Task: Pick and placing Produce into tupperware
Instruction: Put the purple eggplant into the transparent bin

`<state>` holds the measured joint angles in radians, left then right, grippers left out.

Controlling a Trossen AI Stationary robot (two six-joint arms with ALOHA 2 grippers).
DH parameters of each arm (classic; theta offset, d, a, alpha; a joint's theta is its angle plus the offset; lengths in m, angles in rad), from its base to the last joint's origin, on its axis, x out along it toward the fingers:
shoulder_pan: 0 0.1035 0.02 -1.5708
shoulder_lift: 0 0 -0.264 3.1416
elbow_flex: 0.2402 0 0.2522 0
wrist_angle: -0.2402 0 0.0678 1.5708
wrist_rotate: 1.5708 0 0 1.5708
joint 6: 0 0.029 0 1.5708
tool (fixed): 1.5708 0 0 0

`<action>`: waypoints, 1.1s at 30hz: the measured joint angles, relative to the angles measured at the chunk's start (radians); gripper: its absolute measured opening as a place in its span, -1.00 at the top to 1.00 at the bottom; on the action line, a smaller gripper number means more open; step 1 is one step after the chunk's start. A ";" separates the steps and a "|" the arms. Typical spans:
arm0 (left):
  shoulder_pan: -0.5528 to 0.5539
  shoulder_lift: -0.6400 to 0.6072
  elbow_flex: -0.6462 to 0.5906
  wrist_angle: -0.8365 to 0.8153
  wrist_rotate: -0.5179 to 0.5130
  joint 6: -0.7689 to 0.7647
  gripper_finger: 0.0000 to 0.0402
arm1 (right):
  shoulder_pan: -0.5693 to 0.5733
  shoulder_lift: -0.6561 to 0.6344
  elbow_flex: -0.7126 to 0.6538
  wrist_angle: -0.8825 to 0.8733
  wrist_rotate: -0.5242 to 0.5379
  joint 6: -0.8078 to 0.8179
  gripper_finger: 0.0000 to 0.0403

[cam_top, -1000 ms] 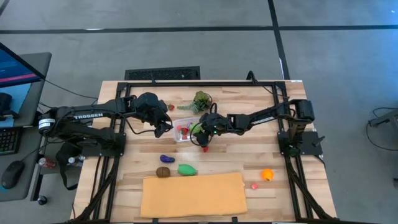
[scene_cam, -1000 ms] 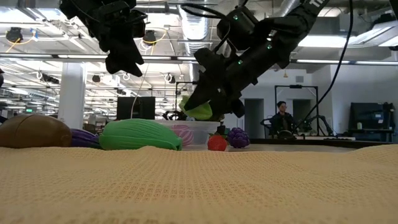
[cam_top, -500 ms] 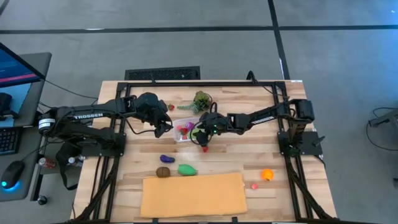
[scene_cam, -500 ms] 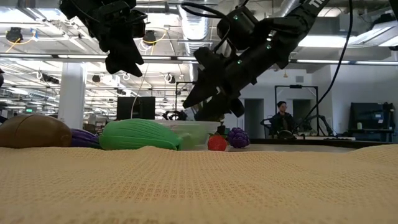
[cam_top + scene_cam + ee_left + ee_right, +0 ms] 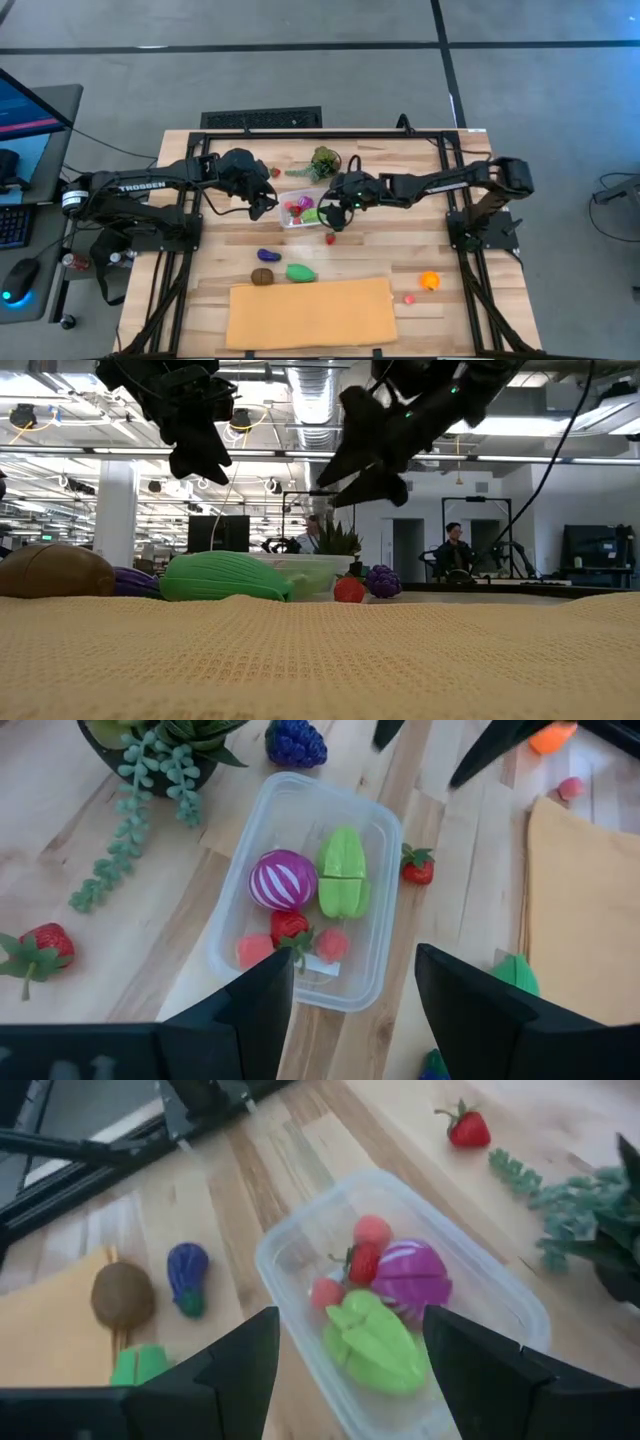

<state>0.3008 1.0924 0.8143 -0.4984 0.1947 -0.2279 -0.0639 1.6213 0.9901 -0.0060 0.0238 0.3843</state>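
Observation:
The clear tupperware point(image 5: 297, 210) sits mid-table. It holds a light green piece point(image 5: 343, 885), a purple-and-white piece point(image 5: 283, 880), a strawberry and pink pieces. My right gripper point(image 5: 336, 214) hangs open and empty above the tub's right end point(image 5: 352, 1320), well off the table point(image 5: 350, 470). My left gripper point(image 5: 262, 207) hovers open over the tub's left side point(image 5: 355, 960). Loose produce lies on the wood: a strawberry point(image 5: 330, 238), a purple piece point(image 5: 268, 256), a brown piece point(image 5: 262, 276), a green piece point(image 5: 301, 271), purple grapes point(image 5: 296, 742), an orange piece point(image 5: 430, 280) and a pink piece point(image 5: 409, 298).
A bushy green leafy bunch point(image 5: 325, 162) stands just beyond the tub, with another strawberry point(image 5: 275, 172) to its left. The big tan-orange sheet point(image 5: 310, 312) covers the near middle of the table. A black frame point(image 5: 330, 134) edges the tabletop. People stand in the room behind.
My right gripper held the light green piece just above the tub, opened and let it fall in among the other pieces. It then rose and drew back a little toward the table's right. The left arm kept still.

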 joint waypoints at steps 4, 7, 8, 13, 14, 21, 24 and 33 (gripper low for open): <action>0.000 0.000 0.000 -0.015 0.001 0.000 0.00 | 0.015 -0.078 0.000 -0.147 0.004 0.000 -0.19; -0.003 0.000 0.000 -0.034 0.010 0.000 0.00 | 0.046 -0.131 0.000 -0.263 0.035 0.000 -0.19; -0.007 0.000 0.000 -0.043 0.010 0.000 0.00 | 0.059 -0.146 0.000 -0.293 0.051 0.000 -0.19; -0.060 0.000 0.000 -0.105 0.011 0.024 0.00 | 0.132 -0.221 0.000 -0.444 0.140 0.022 -0.19; -0.075 0.000 0.000 -0.119 0.011 0.029 0.00 | 0.147 -0.234 0.000 -0.472 0.159 0.032 -0.19; -0.199 0.000 0.000 -0.170 0.009 0.033 0.00 | 0.255 -0.312 0.000 -0.596 0.268 0.121 -0.19; -0.264 0.000 0.000 -0.157 -0.013 0.013 0.00 | 0.305 -0.343 0.000 -0.639 0.315 0.170 -0.19; -0.482 0.005 0.000 -0.156 -0.240 -0.019 0.00 | 0.477 -0.403 0.000 -0.770 0.481 0.359 -0.19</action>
<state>-0.1807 1.0978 0.8143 -0.6549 -0.0457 -0.2465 0.4133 1.2179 0.9897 -0.7763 0.5052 0.7431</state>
